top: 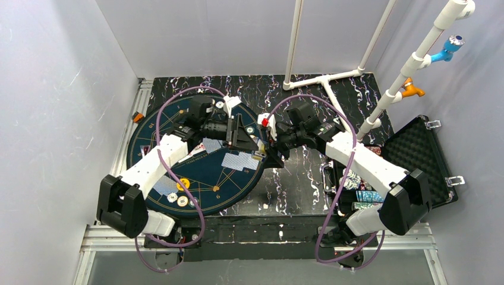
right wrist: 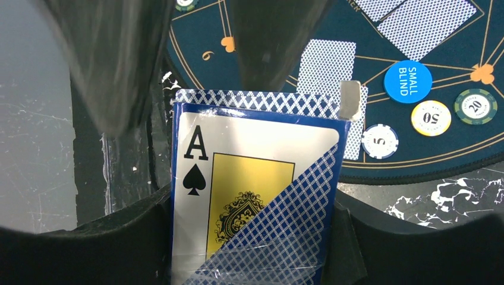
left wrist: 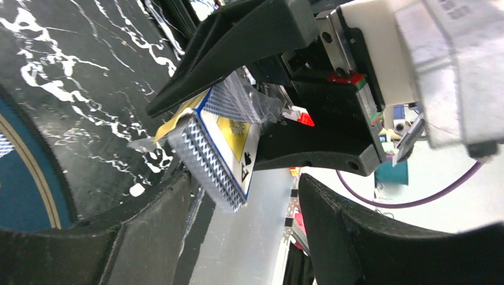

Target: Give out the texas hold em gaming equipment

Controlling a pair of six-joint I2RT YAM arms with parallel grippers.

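My right gripper (right wrist: 252,243) is shut on a deck of playing cards (right wrist: 238,178) with an ace of spades face and clear wrap, held above the mat's right edge. In the left wrist view the deck (left wrist: 221,148) hangs from the right gripper's fingers (left wrist: 238,47), its lower end between my own. My left gripper (left wrist: 243,231) is open around that end, not closed on it. Both grippers meet over the mat's right rim, left (top: 248,140), right (top: 274,146). On the mat lie face-down cards (right wrist: 324,68), a blue small blind button (right wrist: 408,81), and chips marked 50 (right wrist: 431,117), 20 (right wrist: 475,105) and 5 (right wrist: 380,141).
The round dark-blue mat (top: 205,193) lies at left with more cards (top: 235,160) and discs (top: 183,184) near its front. The open black case (top: 425,151) stands at right with chips (top: 356,181) in it. White pipes (top: 324,80) rise at the back.
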